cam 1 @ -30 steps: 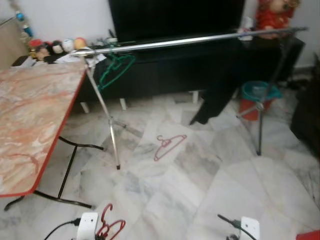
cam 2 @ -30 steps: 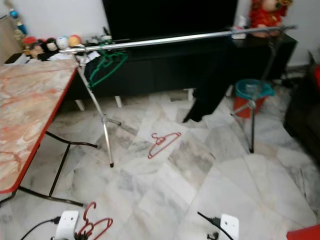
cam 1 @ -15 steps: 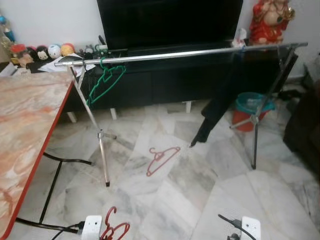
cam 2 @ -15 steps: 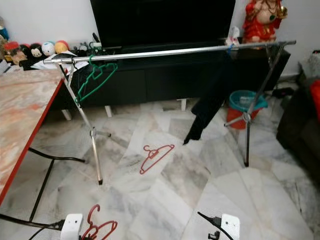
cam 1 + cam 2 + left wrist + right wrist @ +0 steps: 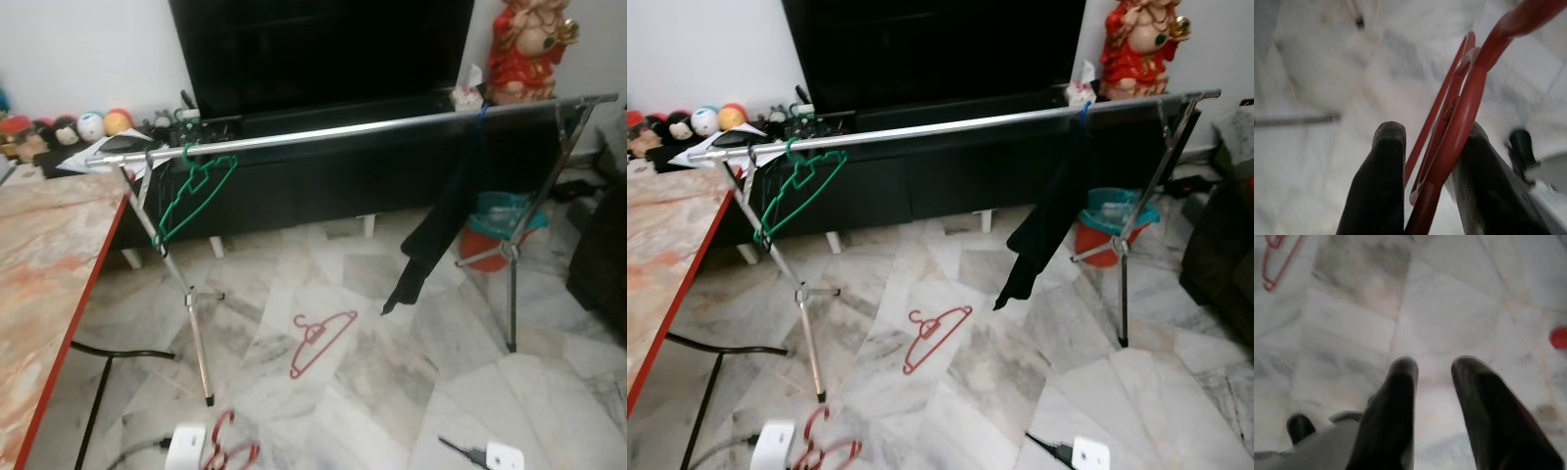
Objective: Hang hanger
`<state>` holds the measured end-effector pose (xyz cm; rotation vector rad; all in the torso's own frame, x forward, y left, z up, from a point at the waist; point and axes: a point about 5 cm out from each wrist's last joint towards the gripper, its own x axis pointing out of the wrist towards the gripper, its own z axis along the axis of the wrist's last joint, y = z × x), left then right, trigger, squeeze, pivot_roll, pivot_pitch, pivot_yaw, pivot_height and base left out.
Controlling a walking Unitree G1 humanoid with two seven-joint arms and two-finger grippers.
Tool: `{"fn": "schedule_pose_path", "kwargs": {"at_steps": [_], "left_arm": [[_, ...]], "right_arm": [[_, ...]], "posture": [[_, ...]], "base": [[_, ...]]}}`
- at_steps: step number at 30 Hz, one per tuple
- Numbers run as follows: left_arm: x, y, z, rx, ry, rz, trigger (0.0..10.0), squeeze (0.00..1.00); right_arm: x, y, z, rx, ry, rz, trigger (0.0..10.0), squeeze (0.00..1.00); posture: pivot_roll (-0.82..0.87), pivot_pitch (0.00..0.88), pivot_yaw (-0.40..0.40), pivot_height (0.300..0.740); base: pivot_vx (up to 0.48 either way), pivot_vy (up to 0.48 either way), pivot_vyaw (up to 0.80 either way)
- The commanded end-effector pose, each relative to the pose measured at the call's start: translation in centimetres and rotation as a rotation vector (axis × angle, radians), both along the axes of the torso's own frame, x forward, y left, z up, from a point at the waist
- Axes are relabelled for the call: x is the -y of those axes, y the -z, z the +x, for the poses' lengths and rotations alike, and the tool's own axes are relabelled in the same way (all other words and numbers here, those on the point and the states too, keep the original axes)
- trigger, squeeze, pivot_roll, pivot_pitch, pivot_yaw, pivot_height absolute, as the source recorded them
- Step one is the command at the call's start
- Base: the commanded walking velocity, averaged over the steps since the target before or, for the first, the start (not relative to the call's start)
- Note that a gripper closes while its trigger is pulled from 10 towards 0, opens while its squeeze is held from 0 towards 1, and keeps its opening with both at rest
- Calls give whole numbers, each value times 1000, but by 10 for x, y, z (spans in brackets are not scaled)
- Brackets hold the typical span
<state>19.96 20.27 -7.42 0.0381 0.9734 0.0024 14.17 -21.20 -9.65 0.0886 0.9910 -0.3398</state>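
Your left gripper (image 5: 1425, 147) holds a red hanger (image 5: 1459, 112) between its fingers (image 5: 1383, 166), low above the marble floor (image 5: 392, 392). Ahead, the silver rail (image 5: 343, 127) carries a green hanger (image 5: 191, 196) near its left end and a black garment (image 5: 441, 220) toward its right. A second red hanger (image 5: 318, 343) lies on the floor beneath the rail. Your right gripper (image 5: 1432, 382) hangs over the floor, fingers narrowly parted, holding nothing. The marble counter (image 5: 39, 294) stands at your left.

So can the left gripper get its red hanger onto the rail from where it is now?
Probably not yet. The left gripper holds the red hanger low near the floor, while the rail stands well ahead and above. Nothing blocks the stretch between the green hanger and black garment.
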Motion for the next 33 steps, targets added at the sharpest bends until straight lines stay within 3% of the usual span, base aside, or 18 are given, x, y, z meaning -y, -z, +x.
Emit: {"fn": "schedule_pose_path", "kwargs": {"at_steps": [1,6,12,21,33], "left_arm": [[5,0,1,-8,8,-11,10000,0],[10,1,0,-15,23,-17,10000,0],[15,2,2,-11,12,-26,10000,0],[12,-2,8,11,11,-22,10000,0],[13,-2,7,0,65,-4,10000,0]], "right_arm": [[2,-1,1,1,-20,-11,10000,0],[4,-3,6,25,-13,-14,10000,0],[3,1,-4,-11,0,-14,10000,0],[-4,0,2,-2,-24,-12,10000,0],[-10,2,-1,-14,-2,-5,10000,0]], "posture": [[-223,0,48,740],[-240,0,48,740],[-217,0,31,740],[-211,0,48,740],[-226,0,65,740]], "base": [[337,0,0],[337,0,0],[338,0,0],[341,0,0],[342,0,0]]}}
